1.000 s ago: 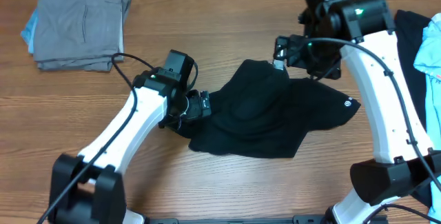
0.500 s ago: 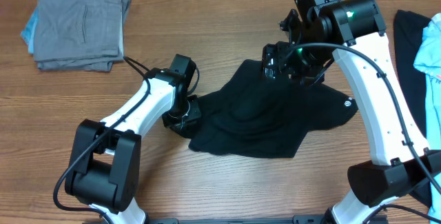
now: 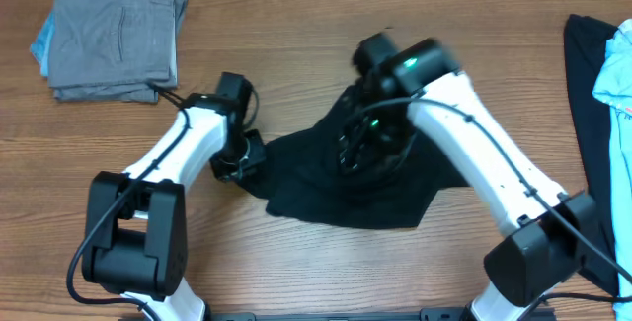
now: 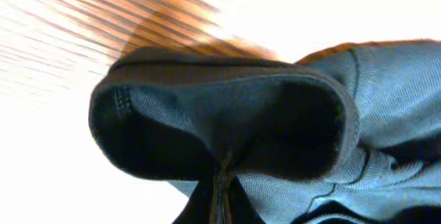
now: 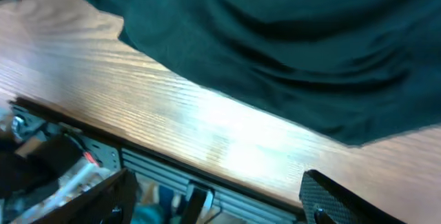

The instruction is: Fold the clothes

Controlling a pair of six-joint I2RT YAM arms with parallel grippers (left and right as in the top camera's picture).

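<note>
Overhead: left gripper [image 3: 242, 158] clamped on left edge of black shirt [image 3: 316, 191] (long axis runs rightward), right gripper [image 3: 357, 148] parted above its middle.

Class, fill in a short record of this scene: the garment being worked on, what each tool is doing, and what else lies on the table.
Garment: black shirt, crumpled, not yet folded
Surface: wooden table
Left tool: shut on a hemmed edge of the shirt
Right tool: open above the shirt, holding nothing
Top left: folded grey pile
Right edge: black garment under a light blue garment
</note>
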